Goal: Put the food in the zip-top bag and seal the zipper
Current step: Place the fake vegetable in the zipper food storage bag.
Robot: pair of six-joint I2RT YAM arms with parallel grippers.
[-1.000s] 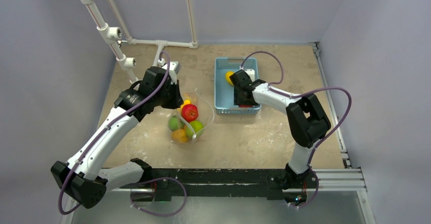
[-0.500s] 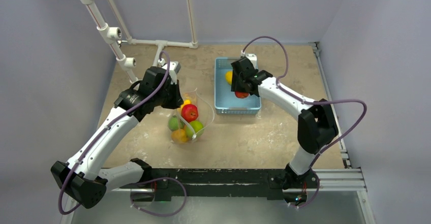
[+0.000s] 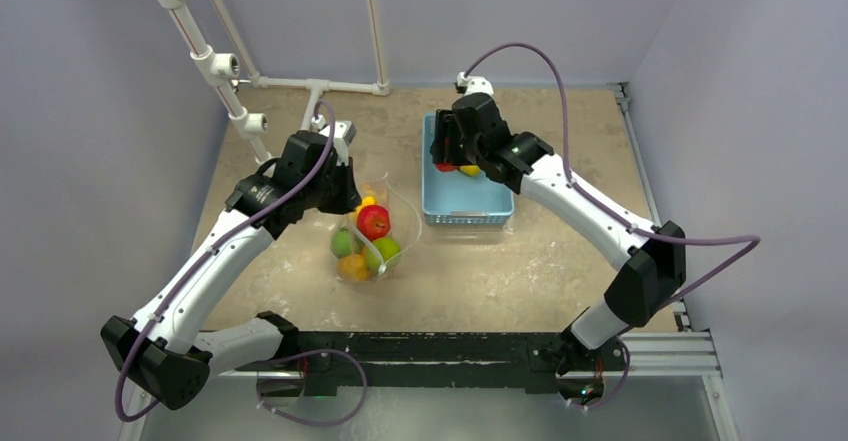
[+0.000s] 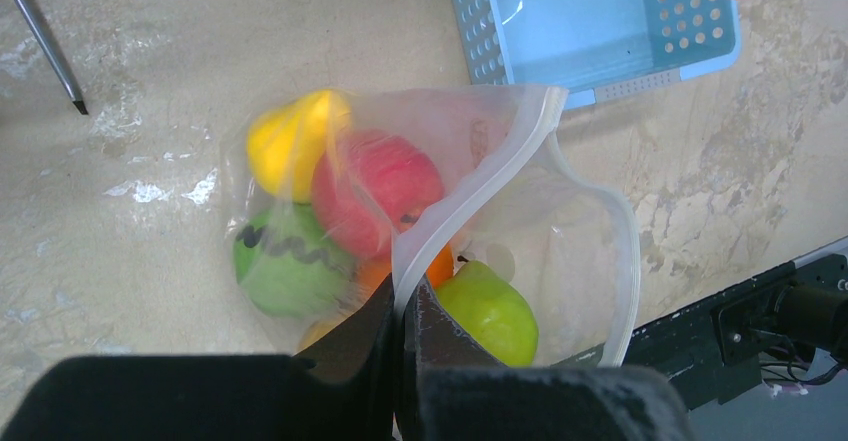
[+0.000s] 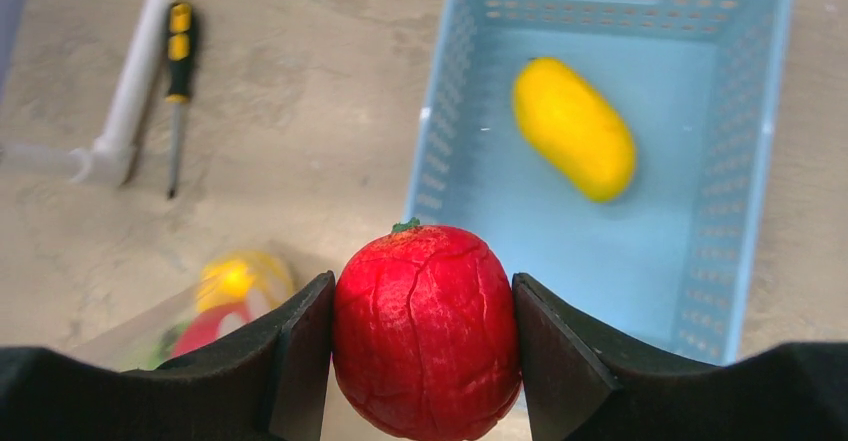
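Note:
The clear zip-top bag [image 3: 385,223] lies open on the table with several toy fruits inside: red [image 4: 375,191], yellow [image 4: 290,141], striped green [image 4: 285,261], a green pear [image 4: 490,311] and orange [image 4: 440,266]. My left gripper [image 4: 405,311] is shut on the bag's mouth edge, pinching the whitish zipper [image 4: 500,176]. My right gripper [image 5: 425,351] is shut on a cracked red fruit [image 5: 425,346] and holds it in the air over the left side of the light-blue basket [image 5: 745,161]. In the top view this gripper [image 3: 447,161] is at the basket's far-left corner. A yellow fruit [image 5: 575,126] lies in the basket.
A white pipe frame [image 3: 215,61] stands at the back left. A screwdriver [image 5: 178,61] lies on the table beside it. The basket [image 3: 470,206] sits right of the bag. A black rail [image 3: 430,346] runs along the near edge.
My right gripper has lifted the red fruit out of the basket and swung it back and left, over the basket's far-left corner. The left arm and the bag have not moved.

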